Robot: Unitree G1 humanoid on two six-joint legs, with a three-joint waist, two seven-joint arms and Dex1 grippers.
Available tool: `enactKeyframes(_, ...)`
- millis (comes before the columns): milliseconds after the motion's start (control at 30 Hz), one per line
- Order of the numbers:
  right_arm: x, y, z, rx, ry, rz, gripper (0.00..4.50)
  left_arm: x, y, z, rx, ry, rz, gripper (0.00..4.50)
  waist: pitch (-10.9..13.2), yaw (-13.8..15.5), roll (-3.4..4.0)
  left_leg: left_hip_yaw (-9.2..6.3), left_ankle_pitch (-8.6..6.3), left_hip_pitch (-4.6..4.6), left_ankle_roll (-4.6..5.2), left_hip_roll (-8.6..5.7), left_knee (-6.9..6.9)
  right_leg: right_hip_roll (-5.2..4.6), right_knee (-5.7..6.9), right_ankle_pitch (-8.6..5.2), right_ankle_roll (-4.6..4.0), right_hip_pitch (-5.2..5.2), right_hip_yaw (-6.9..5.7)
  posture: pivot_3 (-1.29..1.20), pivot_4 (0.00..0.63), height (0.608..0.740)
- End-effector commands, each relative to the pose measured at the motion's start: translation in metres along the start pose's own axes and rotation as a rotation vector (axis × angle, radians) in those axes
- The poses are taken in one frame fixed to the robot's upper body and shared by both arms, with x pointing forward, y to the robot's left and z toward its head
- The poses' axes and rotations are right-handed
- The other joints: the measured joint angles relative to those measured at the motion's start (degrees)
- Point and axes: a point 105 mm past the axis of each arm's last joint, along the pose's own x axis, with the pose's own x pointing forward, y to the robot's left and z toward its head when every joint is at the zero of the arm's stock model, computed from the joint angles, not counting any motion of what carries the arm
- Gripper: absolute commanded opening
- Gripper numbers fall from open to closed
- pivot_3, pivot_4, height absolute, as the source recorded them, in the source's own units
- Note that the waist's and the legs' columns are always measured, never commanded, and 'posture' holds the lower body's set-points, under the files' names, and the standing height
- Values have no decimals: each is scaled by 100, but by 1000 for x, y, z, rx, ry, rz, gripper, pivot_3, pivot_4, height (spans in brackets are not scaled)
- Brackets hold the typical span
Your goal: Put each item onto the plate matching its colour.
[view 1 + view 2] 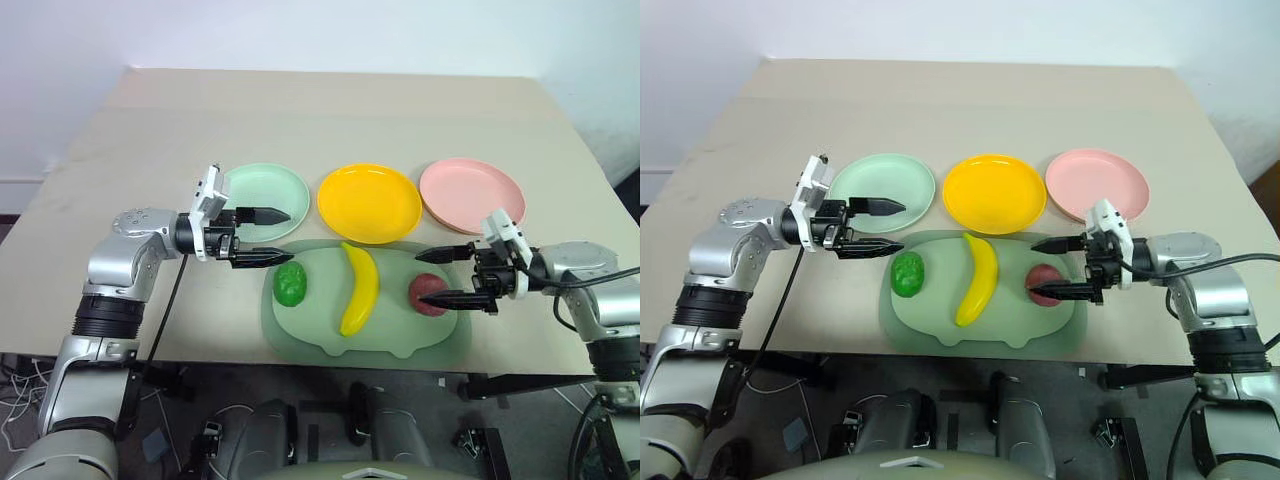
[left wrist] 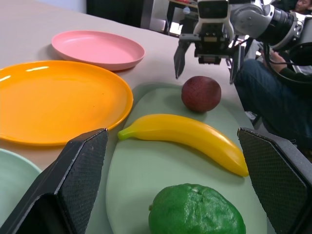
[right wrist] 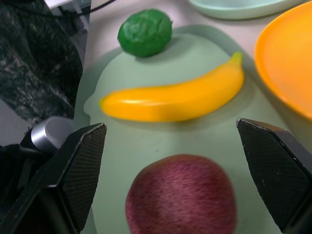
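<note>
Right claw [image 1: 450, 277] jaws apart, straddling the dark red fruit [image 1: 429, 294] on the pale green tray [image 1: 300, 335]. Left claw [image 1: 268, 236] also apart, empty, near the tray's far-left edge. Risk: round fruit squirts sideways if the pinch lands off-centre.

Three toy foods [image 1: 359, 288] lie on tray [image 1: 300, 335] before plates [image 1: 369, 202].

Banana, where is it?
In the left eye view the banana lies in the middle of the pale green tray, between the green toy and the dark red fruit, just before the yellow plate.
</note>
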Motion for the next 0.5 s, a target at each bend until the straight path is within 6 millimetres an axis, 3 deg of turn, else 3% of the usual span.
enactKeyframes(33,0,1,0,-55,35,-4,4500,-1,1,11,36,-9,-6,4455,0,0,0,0,0,0,0,0,0,0,0,0,0,0,0,0,150,740)
enactKeyframes(167,3,1,-14,-77,106,7,4500,-2,2,13,41,-5,-9,4455,0,-1,0,0,-4,0,7,0,0,0,-3,0,0,0,0,0,150,740)
enactKeyframes(267,5,-1,-16,-53,107,10,3992,-2,3,15,47,-7,-1,4500,0,4,-1,0,-10,-1,17,-2,2,-1,-3,0,0,1,0,0,150,740)
enactKeyframes(367,7,-2,-18,-92,141,12,3138,-4,3,16,49,-10,3,4500,-1,0,-1,0,-9,0,17,-1,3,0,-2,0,0,2,0,0,150,740)
enactKeyframes(500,8,-5,-11,-114,117,9,3060,-5,2,17,50,-13,8,4500,-1,-1,-1,1,-10,1,17,-1,4,0,-3,0,0,2,0,0,150,740)
